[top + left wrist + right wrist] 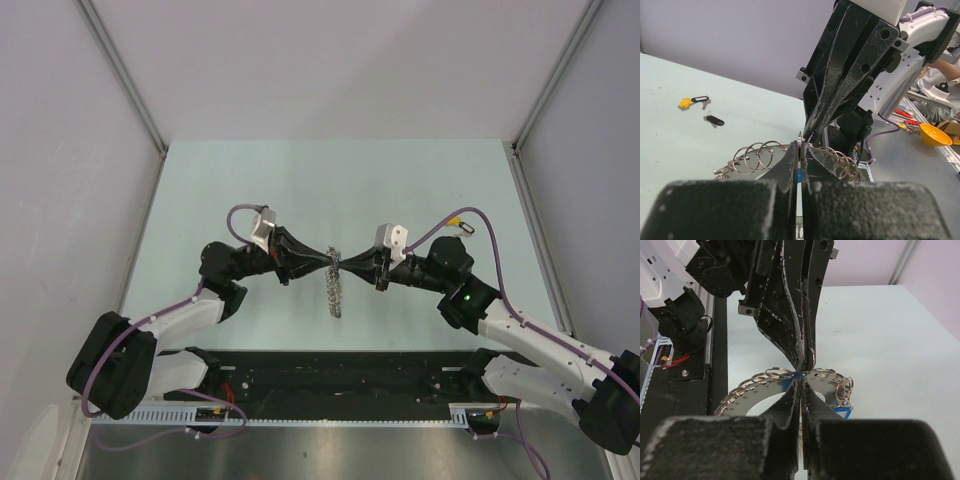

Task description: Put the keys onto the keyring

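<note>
The keyring (336, 288) is a flat silver band with numbered holes and small split rings along its edge. It hangs between the two arms over the middle of the table. My left gripper (800, 146) is shut on its rim, and a small split ring stands edge-on at the tips. My right gripper (801, 385) is shut on the same stretch of rim, by a blue mark, facing the left one tip to tip. A blue-tagged key (842, 411) hangs from the keyring (747, 399). A yellow-tagged key (690, 102) and a black-tagged key (715, 120) lie loose on the table.
The two loose keys lie on the pale green table (300, 180) at the far right, behind the right arm: yellow (455, 215) and black (466, 228). Grey walls close in the table on three sides. A black rail (330, 375) runs along the near edge.
</note>
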Available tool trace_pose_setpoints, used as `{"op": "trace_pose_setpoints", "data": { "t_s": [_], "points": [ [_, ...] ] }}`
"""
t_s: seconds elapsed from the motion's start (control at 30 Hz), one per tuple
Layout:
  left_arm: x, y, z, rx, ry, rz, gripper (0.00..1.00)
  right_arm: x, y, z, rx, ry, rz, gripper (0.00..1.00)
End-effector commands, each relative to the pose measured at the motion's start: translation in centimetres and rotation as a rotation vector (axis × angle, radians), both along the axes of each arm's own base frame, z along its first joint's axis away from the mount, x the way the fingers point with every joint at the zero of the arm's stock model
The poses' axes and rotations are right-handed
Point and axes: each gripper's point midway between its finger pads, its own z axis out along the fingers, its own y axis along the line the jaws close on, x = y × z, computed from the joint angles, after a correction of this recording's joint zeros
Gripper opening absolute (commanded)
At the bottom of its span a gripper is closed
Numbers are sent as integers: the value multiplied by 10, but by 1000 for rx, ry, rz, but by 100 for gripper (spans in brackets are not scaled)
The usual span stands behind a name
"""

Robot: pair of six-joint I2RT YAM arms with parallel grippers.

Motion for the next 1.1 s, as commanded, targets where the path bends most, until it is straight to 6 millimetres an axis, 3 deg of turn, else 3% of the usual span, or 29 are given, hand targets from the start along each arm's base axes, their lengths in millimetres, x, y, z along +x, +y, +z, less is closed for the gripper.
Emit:
{"op": "trace_pose_setpoints", "data": {
  "t_s": [0.0, 1.07],
  "points": [
    [-1, 4, 23, -67, -78, 15, 0, -3, -1, 20, 52, -35, 14, 0],
    [-7, 3, 23, -73, -88, -23, 1, 3, -2, 29, 107, 24, -19, 0]
  ]
}}
